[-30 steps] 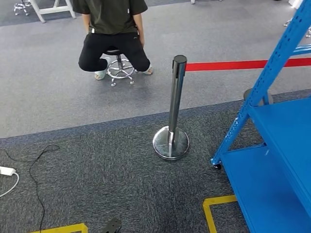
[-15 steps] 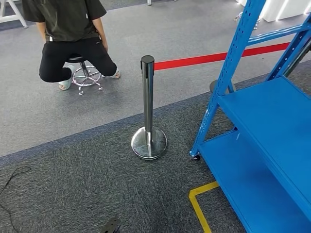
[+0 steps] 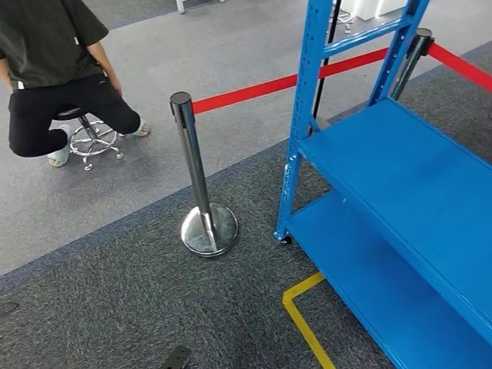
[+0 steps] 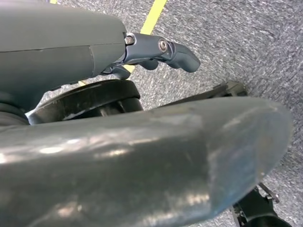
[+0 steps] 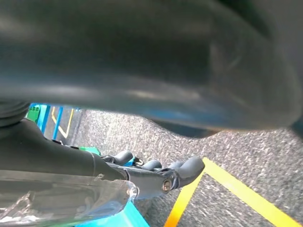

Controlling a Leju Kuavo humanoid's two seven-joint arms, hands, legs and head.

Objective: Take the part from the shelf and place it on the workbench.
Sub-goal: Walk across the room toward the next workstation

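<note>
Fingers [image 4: 175, 53] of the left hand [image 4: 89, 52] are lying nearly straight, holding nothing. The right hand [image 5: 89, 165] is resting its fingers against clear plastic wrapping [image 5: 64, 201]. You cannot tell whether it is gripping this, or whether this is the part. The blue shelf [image 3: 406, 177] is standing close on the right. Treat placement on the workbench as outstanding.

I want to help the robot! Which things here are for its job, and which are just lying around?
For the job: blue shelf.
Just around: silver post, red belt, yellow floor tape, person on a stool.
</note>
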